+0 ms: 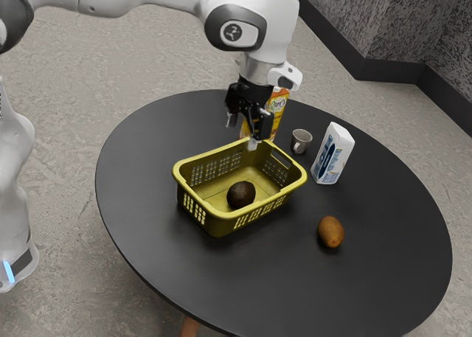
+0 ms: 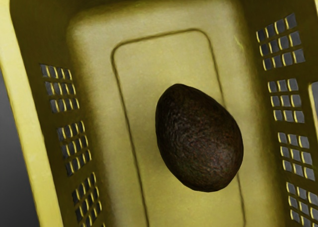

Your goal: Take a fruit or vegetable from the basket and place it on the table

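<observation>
Yellow perforated basket (image 1: 217,223), pebbly dark avocado (image 2: 198,137) inside (rather egg-shaped), end effector (image 1: 243,131) above, fingers parted

A small grey cup (image 1: 301,141) stands between a white-and-blue carton (image 1: 332,155) and a yellow-and-orange package (image 1: 278,107) — speckled grey wall (image 1: 369,16) beyond.

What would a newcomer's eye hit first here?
Probably the yellow basket on the round black table, with one dark avocado on its floor. Next, the black gripper above the basket's rim, then the brown kiwi on the tabletop outside.
</observation>
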`<state>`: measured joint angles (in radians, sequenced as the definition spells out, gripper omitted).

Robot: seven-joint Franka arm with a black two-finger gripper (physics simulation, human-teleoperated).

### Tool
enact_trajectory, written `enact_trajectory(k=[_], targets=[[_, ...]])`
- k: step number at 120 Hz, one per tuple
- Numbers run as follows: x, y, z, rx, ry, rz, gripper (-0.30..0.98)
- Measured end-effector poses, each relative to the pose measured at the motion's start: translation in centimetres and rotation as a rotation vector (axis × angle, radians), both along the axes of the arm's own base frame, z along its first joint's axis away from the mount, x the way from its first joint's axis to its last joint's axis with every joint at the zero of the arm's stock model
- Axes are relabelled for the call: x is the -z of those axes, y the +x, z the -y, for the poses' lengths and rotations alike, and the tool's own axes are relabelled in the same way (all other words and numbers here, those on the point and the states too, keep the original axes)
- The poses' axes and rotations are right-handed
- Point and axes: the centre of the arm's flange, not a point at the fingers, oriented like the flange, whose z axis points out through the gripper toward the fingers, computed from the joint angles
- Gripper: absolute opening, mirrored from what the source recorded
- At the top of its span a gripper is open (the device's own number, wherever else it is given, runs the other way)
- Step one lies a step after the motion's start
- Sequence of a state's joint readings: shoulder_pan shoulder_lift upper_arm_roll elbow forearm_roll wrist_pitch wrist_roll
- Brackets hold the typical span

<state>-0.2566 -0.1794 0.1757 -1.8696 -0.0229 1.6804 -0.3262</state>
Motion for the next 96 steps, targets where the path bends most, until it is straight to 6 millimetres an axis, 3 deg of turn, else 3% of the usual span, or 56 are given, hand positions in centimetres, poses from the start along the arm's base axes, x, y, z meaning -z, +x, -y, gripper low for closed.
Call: enact_trajectory(k=[32,44,96], targets=[[2.3,2.0,0.2,-0.061,0.001,0.011,0.69],[4.0,2.7,0.6,-0.072,0.008,-0.009,0.69],[7.6,2.6,1.0,-0.109,0.011,-0.024,0.68]])
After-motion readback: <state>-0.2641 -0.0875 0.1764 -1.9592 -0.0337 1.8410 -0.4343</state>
